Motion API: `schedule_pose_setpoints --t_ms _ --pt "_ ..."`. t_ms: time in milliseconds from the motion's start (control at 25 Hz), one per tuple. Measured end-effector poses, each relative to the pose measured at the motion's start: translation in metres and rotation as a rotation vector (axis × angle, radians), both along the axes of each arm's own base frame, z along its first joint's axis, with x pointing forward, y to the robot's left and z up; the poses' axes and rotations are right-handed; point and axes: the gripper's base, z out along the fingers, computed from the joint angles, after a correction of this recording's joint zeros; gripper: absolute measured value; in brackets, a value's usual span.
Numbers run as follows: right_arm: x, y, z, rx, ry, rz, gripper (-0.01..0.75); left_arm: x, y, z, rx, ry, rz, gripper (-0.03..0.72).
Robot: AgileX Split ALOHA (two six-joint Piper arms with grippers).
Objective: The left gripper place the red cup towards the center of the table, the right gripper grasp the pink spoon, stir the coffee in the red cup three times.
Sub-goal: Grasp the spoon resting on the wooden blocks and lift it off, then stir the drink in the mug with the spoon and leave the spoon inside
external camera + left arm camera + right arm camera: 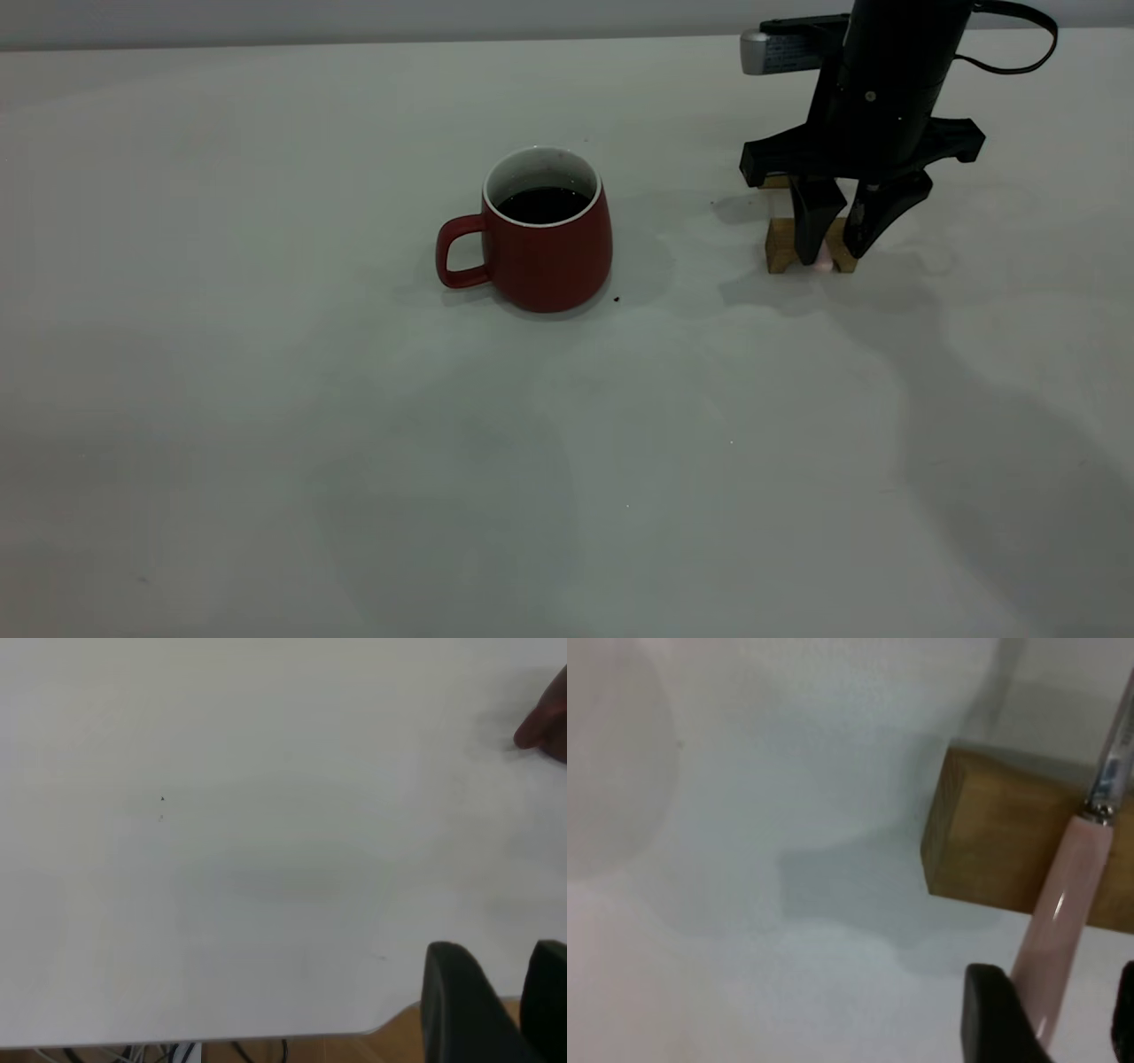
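- The red cup [540,235] stands upright near the middle of the worktop [266,443], handle turned toward the left arm's side, with the coffee [542,205] dark and well below the white rim.
- The pink spoon [1063,921] lies across a tan wooden block [1010,850], well apart from the cup on the right arm's side; its grey neck runs beyond the block.
- My right hand [833,252] is down over that block, its two fingers [997,1014] straddling the pink handle at a narrow gap; I cannot tell whether they are gripping yet.
- My left hand [492,1010] is out of the exterior view, above bare worktop near its edge, holding nothing; its fingers stand apart.
- Risk, as I judge it: the handle is slim and glossy, so a poor pinch could let it swivel or slip on the lift, and a finger catching the block could drag it along.
- Hidden: the spoon's bowl is cut off in the right wrist view, and in the exterior view the fingers mask nearly all of the spoon.
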Motion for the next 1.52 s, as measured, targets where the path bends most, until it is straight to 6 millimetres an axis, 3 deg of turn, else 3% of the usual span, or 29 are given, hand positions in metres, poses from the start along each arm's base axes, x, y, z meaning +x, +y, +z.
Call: schedule_pose_setpoints --t_ms 440,720,800,960,1080,1160,1280,1400,1520 --pt "-0.001 0.0 -0.004 -0.004 0.01 0.0 0.332 0.0 0.0 0.0 0.0 0.0 0.0 0.245" --pt "-0.002 0.0 -0.009 -0.005 0.017 -0.002 0.415 0.0 0.0 0.0 0.001 0.0 -0.001 0.245" --pt "-0.002 0.0 -0.009 -0.004 0.016 -0.002 0.376 0.0 0.0 0.0 0.001 0.0 -0.001 0.245" --pt "-0.001 -0.001 -0.009 -0.013 0.013 0.007 0.161 0.0 0.0 0.0 0.001 0.0 -0.001 0.245" --pt "-0.002 -0.002 -0.004 -0.026 0.025 0.019 0.149 0.0 0.0 0.0 0.001 0.0 -0.001 0.245" --pt "-0.003 -0.002 0.009 -0.029 0.031 0.023 0.149 0.0 0.0 0.0 0.001 0.0 -0.001 0.245" --pt "-0.002 0.0 0.047 0.007 -0.003 0.005 0.149 0.0 0.0 0.0 0.001 0.0 -0.001 0.245" --pt "-0.006 0.009 0.098 0.148 -0.033 -0.079 0.149 0.0 0.0 0.0 0.001 0.0 -0.001 0.245" --pt "-0.013 0.02 0.129 0.307 -0.011 -0.166 0.149 0.0 0.0 0.0 0.001 0.0 -0.001 0.245"
